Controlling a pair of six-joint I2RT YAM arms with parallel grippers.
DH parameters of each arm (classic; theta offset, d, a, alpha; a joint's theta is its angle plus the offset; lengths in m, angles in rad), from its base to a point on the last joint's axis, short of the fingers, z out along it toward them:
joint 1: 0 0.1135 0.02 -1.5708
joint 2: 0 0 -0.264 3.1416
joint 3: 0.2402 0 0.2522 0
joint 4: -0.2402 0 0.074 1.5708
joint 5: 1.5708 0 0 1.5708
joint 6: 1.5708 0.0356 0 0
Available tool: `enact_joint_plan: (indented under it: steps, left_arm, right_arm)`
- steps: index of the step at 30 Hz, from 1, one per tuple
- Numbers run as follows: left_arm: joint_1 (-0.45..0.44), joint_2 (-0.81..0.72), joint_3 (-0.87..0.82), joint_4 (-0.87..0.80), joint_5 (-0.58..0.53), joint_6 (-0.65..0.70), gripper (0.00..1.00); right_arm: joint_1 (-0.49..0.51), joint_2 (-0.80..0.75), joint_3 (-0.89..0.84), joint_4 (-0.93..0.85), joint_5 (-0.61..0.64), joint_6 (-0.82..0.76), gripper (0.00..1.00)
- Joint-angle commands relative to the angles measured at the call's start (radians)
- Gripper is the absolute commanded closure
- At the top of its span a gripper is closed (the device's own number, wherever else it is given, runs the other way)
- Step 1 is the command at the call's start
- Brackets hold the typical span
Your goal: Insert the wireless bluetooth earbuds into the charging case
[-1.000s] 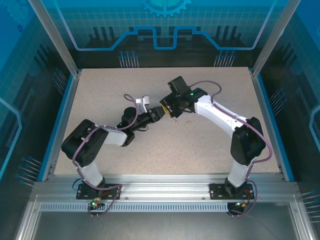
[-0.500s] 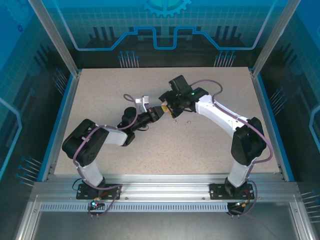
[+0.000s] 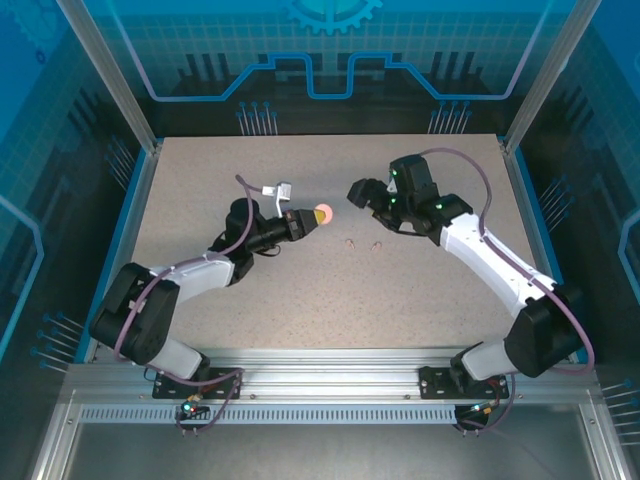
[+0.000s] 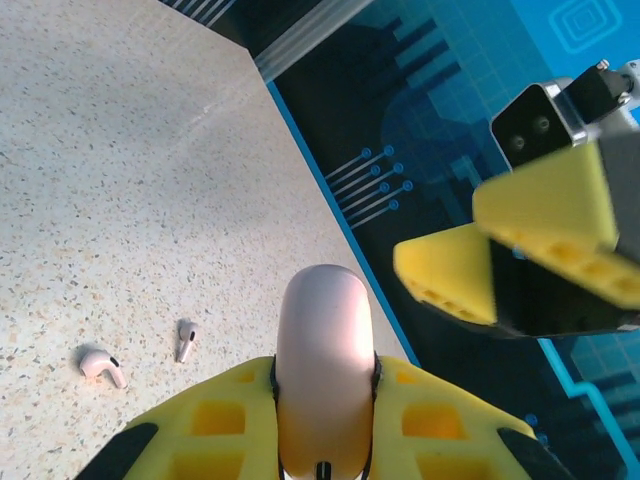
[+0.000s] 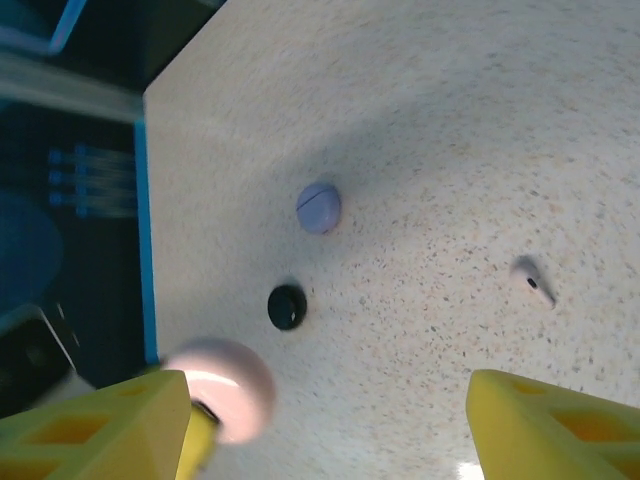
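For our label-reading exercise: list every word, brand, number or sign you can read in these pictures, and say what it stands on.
No words, brands or numbers can be read anywhere.
Pink case: plain, no print.
Lilac case and black case: too small to show any marking.
Gear emblem on the backdrop: a picture sign, no lettering.

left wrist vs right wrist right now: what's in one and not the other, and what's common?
Left wrist, not right wrist: two pale pink earbuds lying near each other on the table; right wrist catches one earbud. Right wrist, not left wrist: lilac case and black case on the table. Both: pink case clamped in the left gripper, and the right gripper, open and empty.
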Motion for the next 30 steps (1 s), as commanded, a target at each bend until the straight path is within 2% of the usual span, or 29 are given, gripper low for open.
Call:
enact_joint_plan:
  steps: [1,5,9,21,30]
  left_arm:
    - [0.026,-0.041,0.056,-0.124,0.176,0.095,1.0]
    - [0.028,-0.055,0.1,-0.21,0.238,0.144,1.0]
    - [0.029,-0.061,0.117,-0.223,0.259,0.146,1.0]
    - [0.029,-0.087,0.146,-0.245,0.274,0.149,1.0]
    - [0.03,-0.124,0.144,-0.237,0.28,0.138,1.0]
  right_arm:
    - [-0.005,-0.061,-0.07,0.18,-0.143,-0.276,0.26]
    - [-0.002,-0.072,-0.089,0.203,-0.226,-0.366,0.27]
    - [0.031,-0.042,-0.074,0.22,-0.281,-0.402,0.28]
    - [0.046,0.025,-0.123,0.258,-0.255,-0.394,0.35]
    - [-0.027,0.036,-0.231,0.321,-0.233,-0.341,0.41]
